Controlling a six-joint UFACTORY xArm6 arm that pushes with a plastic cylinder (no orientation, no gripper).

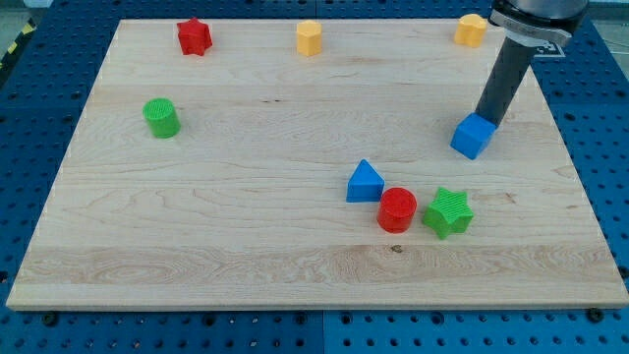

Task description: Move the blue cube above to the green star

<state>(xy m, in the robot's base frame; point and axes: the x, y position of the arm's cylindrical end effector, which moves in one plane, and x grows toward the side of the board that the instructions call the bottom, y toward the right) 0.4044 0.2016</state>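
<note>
My tip [485, 119] is the bottom end of a straight, dark, smooth rod. It has nothing that opens or shuts; it is just a stick and holds nothing. It sits right at the top edge of the blue cube [473, 136], and looks to be touching it.

The blue cube has flat sides and sharp corners. It rests on the view's right part of the wooden board [246, 197]. The board is pale, with long thin grain lines running across it.

The green star [448, 211] has bumpy points and little ridges on top. It lies below the blue cube, toward the view's bottom, with bare wood between them.

Just beside the star, on the view's left, is a round red cylinder [397, 209], and a narrow gap of bare wood lies between the two. Next to that is a blue triangle [365, 183] with a pointy top.

A green cylinder [160, 117] stands alone far to the view's left. Along the view's top are a red star [194, 37], a yellow block [310, 37] and an orange-yellow block [471, 29].

The board lies on a blue table [39, 118] full of small holes.
</note>
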